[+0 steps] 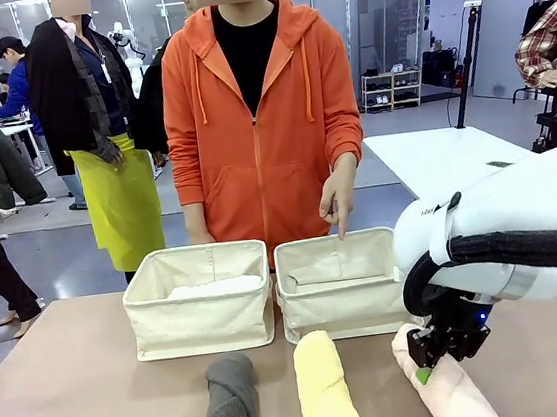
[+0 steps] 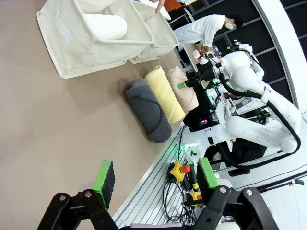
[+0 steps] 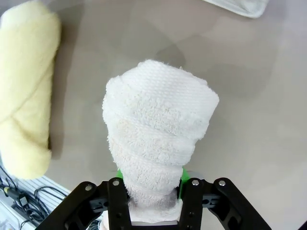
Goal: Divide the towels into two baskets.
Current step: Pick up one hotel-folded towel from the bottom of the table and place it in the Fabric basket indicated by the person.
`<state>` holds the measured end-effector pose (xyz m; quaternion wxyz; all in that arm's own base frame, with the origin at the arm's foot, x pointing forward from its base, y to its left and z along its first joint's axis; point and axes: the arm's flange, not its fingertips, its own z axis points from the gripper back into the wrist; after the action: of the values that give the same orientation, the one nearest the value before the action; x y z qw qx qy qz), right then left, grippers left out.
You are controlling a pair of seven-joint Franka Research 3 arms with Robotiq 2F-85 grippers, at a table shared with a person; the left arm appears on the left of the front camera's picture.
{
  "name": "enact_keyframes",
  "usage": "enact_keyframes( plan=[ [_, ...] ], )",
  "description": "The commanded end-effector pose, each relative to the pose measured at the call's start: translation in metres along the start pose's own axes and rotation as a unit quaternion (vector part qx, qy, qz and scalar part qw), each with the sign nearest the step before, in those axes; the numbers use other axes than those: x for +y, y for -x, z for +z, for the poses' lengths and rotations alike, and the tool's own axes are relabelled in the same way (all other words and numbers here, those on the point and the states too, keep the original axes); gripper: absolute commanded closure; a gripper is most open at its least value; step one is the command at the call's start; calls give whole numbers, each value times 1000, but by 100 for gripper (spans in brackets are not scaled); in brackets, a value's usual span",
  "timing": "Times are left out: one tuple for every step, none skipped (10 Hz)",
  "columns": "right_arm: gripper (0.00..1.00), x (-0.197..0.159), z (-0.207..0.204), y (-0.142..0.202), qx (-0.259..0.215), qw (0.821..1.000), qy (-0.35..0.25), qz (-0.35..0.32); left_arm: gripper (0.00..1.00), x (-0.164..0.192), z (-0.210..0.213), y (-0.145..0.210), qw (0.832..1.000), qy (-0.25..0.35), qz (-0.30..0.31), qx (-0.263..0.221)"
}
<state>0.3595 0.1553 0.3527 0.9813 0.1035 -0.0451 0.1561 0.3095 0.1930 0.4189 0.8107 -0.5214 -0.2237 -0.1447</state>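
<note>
A large robotics lab hall: glass partition walls (image 1: pixel 376 6), a shelf rack (image 1: pixel 392 90), white worktable (image 1: pixel 444 159), bystanders (image 1: pixel 96 108) behind

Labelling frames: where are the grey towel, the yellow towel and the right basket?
grey towel (image 1: pixel 229 405), front view, middle of roll
yellow towel (image 1: pixel 324 389), front view, middle of roll
right basket (image 1: pixel 340 310), front view, front wall

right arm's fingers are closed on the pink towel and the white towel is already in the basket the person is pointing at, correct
Not quite. The white towel lies in the left basket, while the person's hand points into the right basket, as the front view shows. The right arm's fingers are closed on the pink towel.
</note>
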Motion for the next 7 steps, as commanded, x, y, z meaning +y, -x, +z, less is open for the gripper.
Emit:
enact_keyframes(
  plan=[
    [65,15,45,30,-8,997,-21,72,13,-1,4,-3,1000,4,-3,0],
    [65,26,61,24,-9,993,-10,119,13,-1,4,-3,1000,4,-3,0],
    [65,34,72,20,-12,991,-2,135,13,-1,4,-3,1000,4,-3,0],
    [65,38,78,17,-16,990,-6,141,13,-1,4,-3,1000,4,-3,0],
    [65,40,79,18,-17,989,-17,145,13,-1,4,-3,1000,4,-3,0],
    [65,37,69,15,-13,991,6,132,13,-1,4,-3,1000,4,-3,0],
    [65,37,69,15,-13,991,6,132,13,-1,4,-3,1000,4,-3,0]
  ],
)
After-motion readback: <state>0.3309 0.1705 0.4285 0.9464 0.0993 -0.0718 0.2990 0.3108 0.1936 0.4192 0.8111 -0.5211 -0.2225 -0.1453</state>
